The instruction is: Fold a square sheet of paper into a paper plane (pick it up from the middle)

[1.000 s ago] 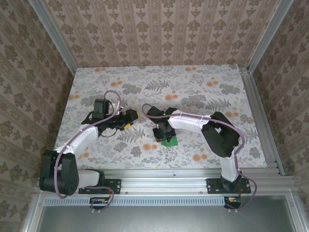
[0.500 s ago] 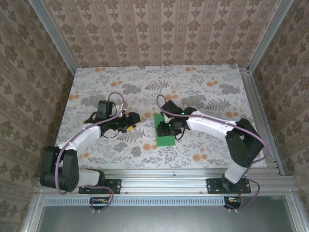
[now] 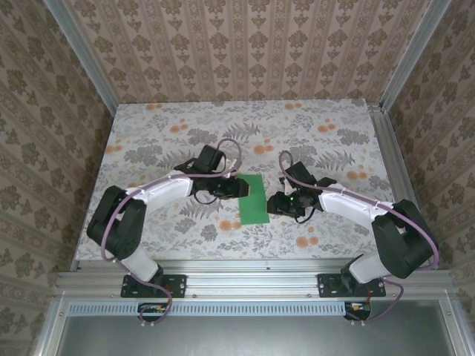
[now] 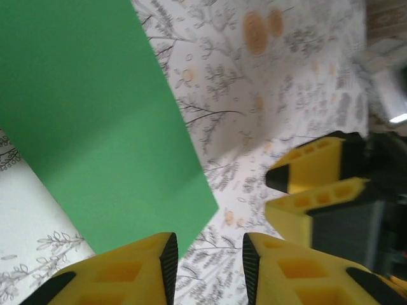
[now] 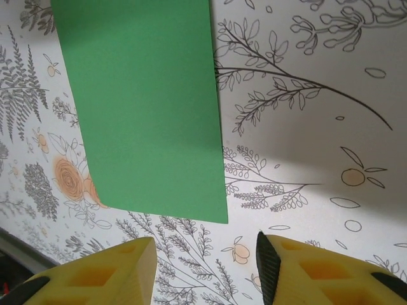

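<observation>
The table point(image 3: 148, 133) carries the green sheet of paper point(image 3: 253, 199) flat between both arms, likely so either can reach it. The left hand point(image 4: 206, 254) and right hand point(image 5: 206, 254) flank opposite edges, jaws apart and empty, seemingly poised to fold.

Paper point(image 3: 254, 199): plain bright green, no print.
Tabletop point(image 3: 148, 133): white, grey fern and leaf print, orange blossoms.
Left hand point(image 4: 206, 254), right hand point(image 5: 203, 254): yellow, black trim.
Walls point(image 3: 245, 52): beige-brown damask stripes.
Left arm point(image 3: 159, 189), right arm point(image 3: 356, 208): white shells, black joints.
</observation>
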`<state>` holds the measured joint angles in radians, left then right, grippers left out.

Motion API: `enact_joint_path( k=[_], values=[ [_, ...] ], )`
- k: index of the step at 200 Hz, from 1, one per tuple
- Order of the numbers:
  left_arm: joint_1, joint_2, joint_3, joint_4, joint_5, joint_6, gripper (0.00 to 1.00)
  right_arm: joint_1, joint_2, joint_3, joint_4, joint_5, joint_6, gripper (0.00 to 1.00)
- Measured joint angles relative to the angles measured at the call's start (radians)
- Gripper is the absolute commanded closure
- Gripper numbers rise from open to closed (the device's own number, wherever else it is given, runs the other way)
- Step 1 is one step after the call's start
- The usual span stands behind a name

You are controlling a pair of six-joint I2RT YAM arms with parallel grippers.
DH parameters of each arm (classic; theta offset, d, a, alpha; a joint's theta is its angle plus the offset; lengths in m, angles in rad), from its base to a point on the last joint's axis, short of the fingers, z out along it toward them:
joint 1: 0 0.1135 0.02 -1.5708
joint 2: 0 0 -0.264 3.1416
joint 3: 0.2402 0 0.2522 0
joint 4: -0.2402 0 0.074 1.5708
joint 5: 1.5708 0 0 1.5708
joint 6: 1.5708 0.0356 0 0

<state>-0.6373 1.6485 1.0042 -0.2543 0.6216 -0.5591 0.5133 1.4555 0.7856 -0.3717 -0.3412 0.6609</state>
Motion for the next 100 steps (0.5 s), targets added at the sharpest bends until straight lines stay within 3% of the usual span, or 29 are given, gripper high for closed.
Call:
enact_joint_path(
  k=[15,55,100],
  values=[
    [-0.019,0.046,0.014,-0.016,-0.036,0.018,0.78,-0.01,-0.002,-0.027,0.04,-0.022,0.023,0.51],
    [-0.037,0.125,0.038,-0.078,-0.116,0.067,0.84,-0.014,-0.002,-0.076,0.147,-0.078,0.086,0.51],
    [-0.037,0.154,0.05,-0.121,-0.18,0.114,0.86,-0.014,0.038,-0.082,0.222,-0.114,0.125,0.51]
  ],
)
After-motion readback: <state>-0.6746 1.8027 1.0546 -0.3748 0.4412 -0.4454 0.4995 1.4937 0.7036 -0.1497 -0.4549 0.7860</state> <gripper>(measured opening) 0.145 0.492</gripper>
